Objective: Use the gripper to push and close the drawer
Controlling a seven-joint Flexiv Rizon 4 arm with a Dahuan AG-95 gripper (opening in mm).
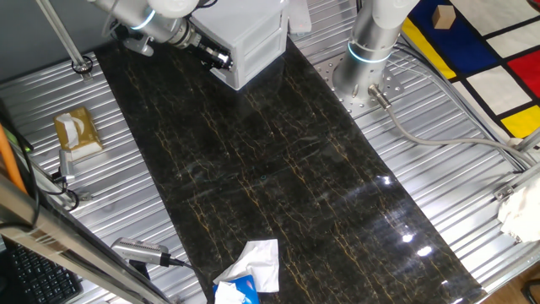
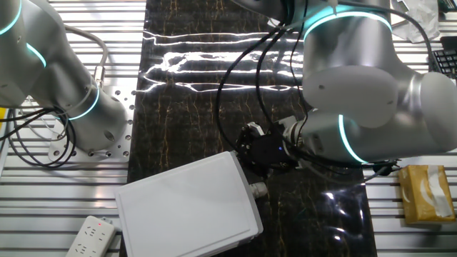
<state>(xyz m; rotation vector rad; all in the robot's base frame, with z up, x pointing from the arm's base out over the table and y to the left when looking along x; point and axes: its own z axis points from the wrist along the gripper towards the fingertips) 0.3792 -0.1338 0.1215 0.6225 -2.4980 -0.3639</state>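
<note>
The gripper (image 1: 218, 59), its fingers' spread hidden, sits against the drawer (image 1: 245, 52) at its nine o'clock side, seemingly mid-push; next, keep pressing straight inward.

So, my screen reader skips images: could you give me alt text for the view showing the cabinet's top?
A silver arm's black tool sits against the side of a white cabinet on a dark marble-patterned mat. A power strip lies left, a tissue box right.

Gripper (image 1: 216, 57): pressed right up against the cabinet's (image 1: 253, 46) left face.
Wrapper (image 1: 249, 273): lay crumpled at the mat's (image 1: 287, 169) near edge.
</note>
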